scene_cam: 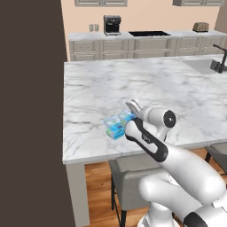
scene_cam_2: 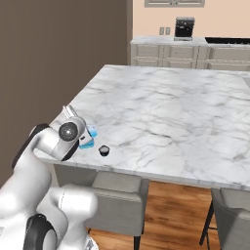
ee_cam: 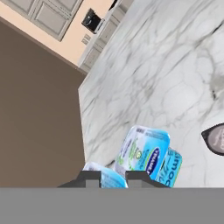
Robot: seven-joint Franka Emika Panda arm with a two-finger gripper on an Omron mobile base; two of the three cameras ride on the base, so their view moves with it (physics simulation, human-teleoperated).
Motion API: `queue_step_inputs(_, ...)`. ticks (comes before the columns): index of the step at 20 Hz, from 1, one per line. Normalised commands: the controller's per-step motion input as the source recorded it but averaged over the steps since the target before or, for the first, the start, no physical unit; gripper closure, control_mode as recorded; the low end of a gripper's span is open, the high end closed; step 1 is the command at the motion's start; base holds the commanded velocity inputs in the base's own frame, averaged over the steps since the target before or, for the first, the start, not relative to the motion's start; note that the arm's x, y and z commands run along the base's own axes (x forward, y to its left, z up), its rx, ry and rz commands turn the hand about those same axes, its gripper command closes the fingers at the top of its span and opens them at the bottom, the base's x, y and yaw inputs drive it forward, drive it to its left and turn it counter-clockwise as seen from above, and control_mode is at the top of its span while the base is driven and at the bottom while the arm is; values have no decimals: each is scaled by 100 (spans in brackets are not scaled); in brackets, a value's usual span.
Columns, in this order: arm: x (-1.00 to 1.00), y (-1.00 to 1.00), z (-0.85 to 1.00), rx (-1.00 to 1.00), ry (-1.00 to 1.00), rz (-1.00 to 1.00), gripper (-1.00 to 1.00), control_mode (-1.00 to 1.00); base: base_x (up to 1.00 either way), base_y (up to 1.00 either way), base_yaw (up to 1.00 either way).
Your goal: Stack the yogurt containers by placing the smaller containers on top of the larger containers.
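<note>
Risk: hand (ee_cam: pixel 113 178) sits low by the blue yogurt pack (ee_cam: pixel 146 153), w/ fingers closed on it, so a careless swing could carry the pack off the desk (scene_cam_2: pixel 171 112) edge. Little dark cup (scene_cam_2: pixel 104 150) stands on the desk just beside the pack, apart from the hand.

White grey-veined marble island surface (scene_cam_2: pixel 166 112) carries a squarish light-blue and white yogurt pack (scene_cam: pixel 116 126) near its front edge, and a tiny round dark cup with pale lid (scene_cam_2: pixel 104 150) just beside it, apart. A sink (scene_cam: pixel 205 65) is set in the far corner.
</note>
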Motion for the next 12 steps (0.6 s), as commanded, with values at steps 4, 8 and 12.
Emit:
queue_step_inputs(4,12,0,-10,0,0,-1,100,-100,0,0,0)
queue_step_inputs(8,15,3,-10,1,0,-1,100,-100,0,0,0)
queue_step_inputs(12,16,5,-12,1,0,-1,100,-100,0,0,0)
